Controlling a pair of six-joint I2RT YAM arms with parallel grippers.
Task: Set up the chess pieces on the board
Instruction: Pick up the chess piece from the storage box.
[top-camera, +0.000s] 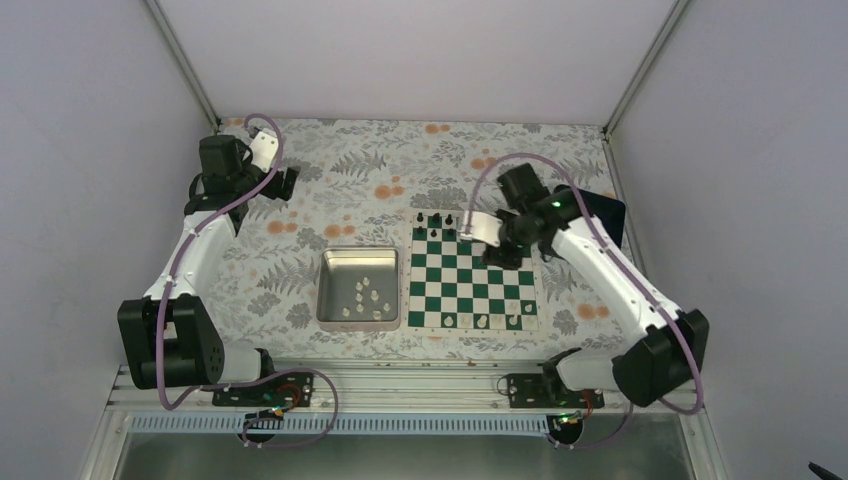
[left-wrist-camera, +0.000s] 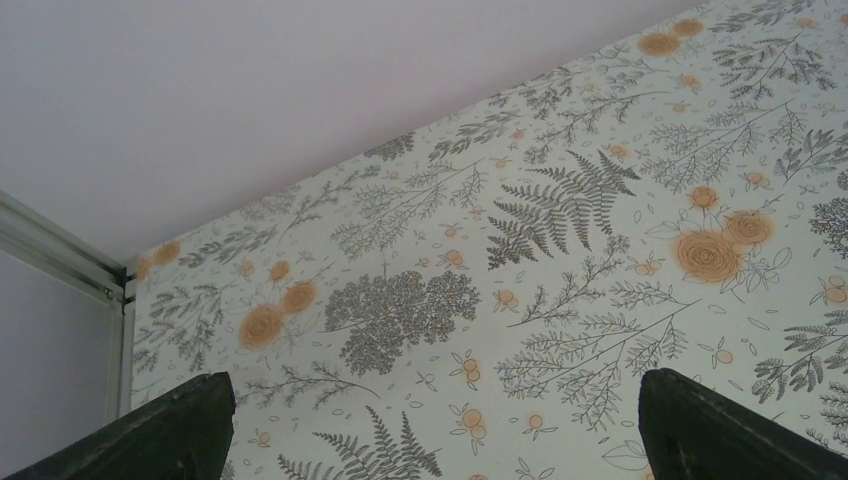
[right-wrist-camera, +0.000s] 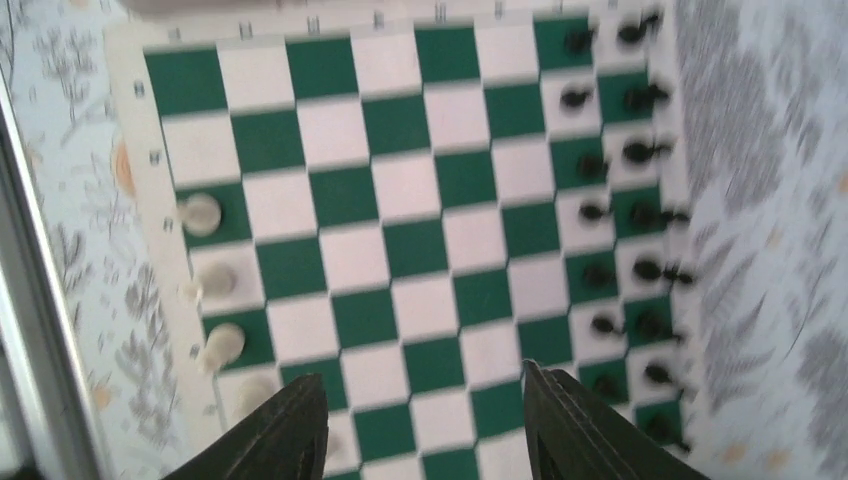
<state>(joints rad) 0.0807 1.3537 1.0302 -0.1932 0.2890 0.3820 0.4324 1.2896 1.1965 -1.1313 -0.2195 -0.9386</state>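
Note:
The green and white board (top-camera: 470, 280) lies right of centre; it fills the right wrist view (right-wrist-camera: 400, 230). Black pieces (right-wrist-camera: 615, 210) stand in two rows along its far edge, several of them visible from above (top-camera: 438, 220). A few cream-white pieces (right-wrist-camera: 205, 280) stand on its near row (top-camera: 480, 321). More white pieces (top-camera: 364, 295) lie in the silver tray (top-camera: 330, 290). My right gripper (right-wrist-camera: 425, 400) is open and empty above the board's far right part (top-camera: 500, 250). My left gripper (left-wrist-camera: 430, 400) is open and empty over the far left of the table (top-camera: 285, 185).
A dark blue box (top-camera: 605, 215) sits at the far right behind my right arm. The flowered tablecloth (left-wrist-camera: 560, 250) covers the table. Metal frame posts stand at the back corners, and a rail runs along the near edge.

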